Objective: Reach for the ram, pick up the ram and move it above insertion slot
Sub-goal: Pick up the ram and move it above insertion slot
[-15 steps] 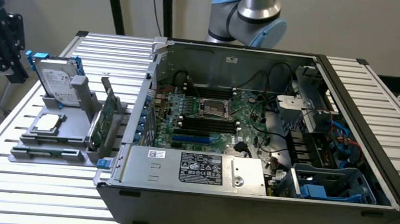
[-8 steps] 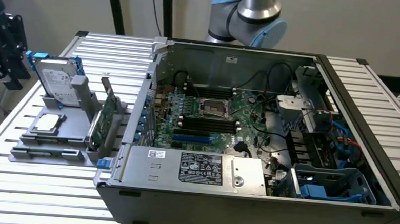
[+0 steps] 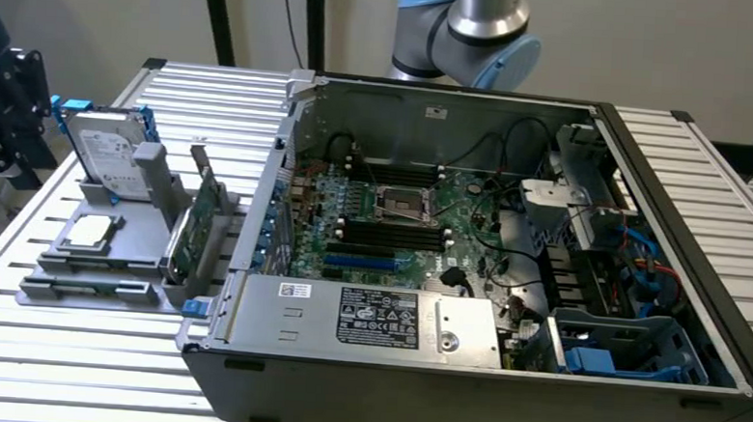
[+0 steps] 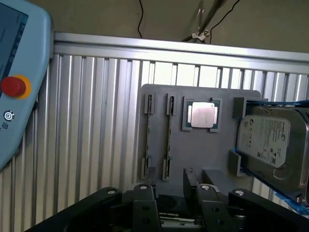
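Claw (image 4: 174, 192) is partly open and empty, hovering over the edge of the gray holder (image 4: 203, 154); two ram sticks (image 4: 148, 135) sit slotted at the end opposite the hard drive (image 4: 270, 140).

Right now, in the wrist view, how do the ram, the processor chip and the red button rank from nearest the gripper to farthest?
1. Ram, slotted in the gray holder, just ahead of the gripper.
2. Processor chip, in the holder's pocket beyond.
3. Red button, on the pendant, off the holder.
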### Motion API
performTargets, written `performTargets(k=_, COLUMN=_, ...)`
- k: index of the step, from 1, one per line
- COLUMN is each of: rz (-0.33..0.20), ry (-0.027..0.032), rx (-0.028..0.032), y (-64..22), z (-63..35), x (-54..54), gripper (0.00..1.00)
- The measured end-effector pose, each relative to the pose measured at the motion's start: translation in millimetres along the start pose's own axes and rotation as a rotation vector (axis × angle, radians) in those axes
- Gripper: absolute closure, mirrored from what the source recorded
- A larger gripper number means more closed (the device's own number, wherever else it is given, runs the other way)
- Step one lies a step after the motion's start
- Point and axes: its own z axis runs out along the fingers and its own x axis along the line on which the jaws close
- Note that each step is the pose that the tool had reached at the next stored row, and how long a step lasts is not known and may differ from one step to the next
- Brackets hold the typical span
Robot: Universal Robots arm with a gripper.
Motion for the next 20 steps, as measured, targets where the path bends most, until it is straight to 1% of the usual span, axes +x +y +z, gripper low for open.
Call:
performTargets(k=8, rz=0.000, ry=-0.0002, rx=0.0000, y=0.7, z=14.6, x=10.3, gripper=0.64)
performTargets(k=20, rz=0.000, ry=-0.0002, rx=0.0000, y=0.9, z=36.3, x=14.5, gripper=0.64)
